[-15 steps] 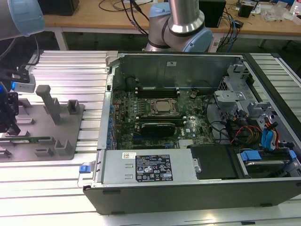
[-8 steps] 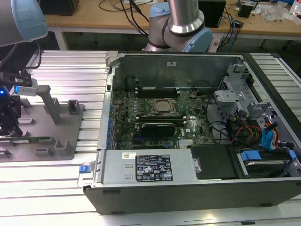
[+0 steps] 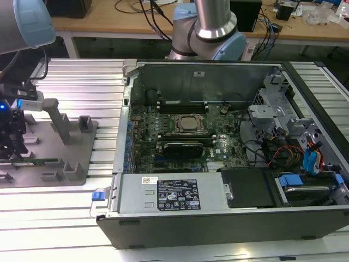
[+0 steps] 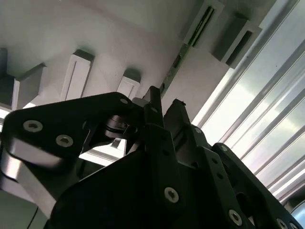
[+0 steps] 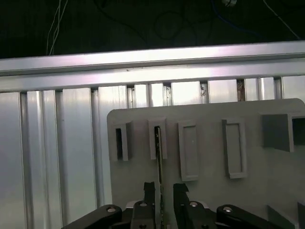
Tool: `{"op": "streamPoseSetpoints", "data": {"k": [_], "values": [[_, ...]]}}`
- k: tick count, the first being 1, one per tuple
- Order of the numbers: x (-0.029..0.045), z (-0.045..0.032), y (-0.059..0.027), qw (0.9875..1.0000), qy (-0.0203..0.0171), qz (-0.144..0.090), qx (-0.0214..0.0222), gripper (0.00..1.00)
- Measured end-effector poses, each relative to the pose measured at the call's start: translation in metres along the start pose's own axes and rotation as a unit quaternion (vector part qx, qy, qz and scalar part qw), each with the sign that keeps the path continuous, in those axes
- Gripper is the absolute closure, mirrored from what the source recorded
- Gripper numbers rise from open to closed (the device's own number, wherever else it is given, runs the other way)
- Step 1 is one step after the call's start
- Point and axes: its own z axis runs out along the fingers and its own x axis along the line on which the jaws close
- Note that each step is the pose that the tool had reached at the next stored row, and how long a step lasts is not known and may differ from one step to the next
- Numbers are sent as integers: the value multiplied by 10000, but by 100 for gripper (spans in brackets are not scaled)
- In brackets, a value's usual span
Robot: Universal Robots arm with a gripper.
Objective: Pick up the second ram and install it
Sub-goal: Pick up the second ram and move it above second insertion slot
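Note:
The second ram (image 3: pixel 37 162) is a thin green stick standing on edge in the slots of the grey tray (image 3: pixel 82 158) at the exterior view's left. My gripper (image 3: pixel 12 150) hangs low over the tray's left part, at one end of the stick. In the first wrist view the ram (image 5: pixel 159 162) runs from a tray slot down into the space between my two black fingers (image 5: pixel 149 191). My gripper (image 5: pixel 164 191) is open, straddling the stick with a small gap on one side. The second wrist view shows the ram (image 4: pixel 190 40) leading to the fingertips (image 4: pixel 153 98).
An open computer case (image 3: pixel 229 218) with the large green motherboard (image 3: pixel 180 136) fills the middle and the exterior view's right. Dark ram slots (image 3: pixel 182 105) lie beyond the processor. Grey posts (image 3: pixel 60 120) rise from the tray. Ribbed aluminium table (image 5: pixel 57 143) surrounds it.

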Motion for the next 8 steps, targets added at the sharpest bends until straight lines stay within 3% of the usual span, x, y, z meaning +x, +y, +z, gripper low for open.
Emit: {"op": "streamPoseSetpoints", "data": {"k": [2, 8], "values": [[-2, 33, 0, 9999, 2, -170, 4, 72], [-5, 139, 0, 9998, 3, -211, 1, 72]]}}
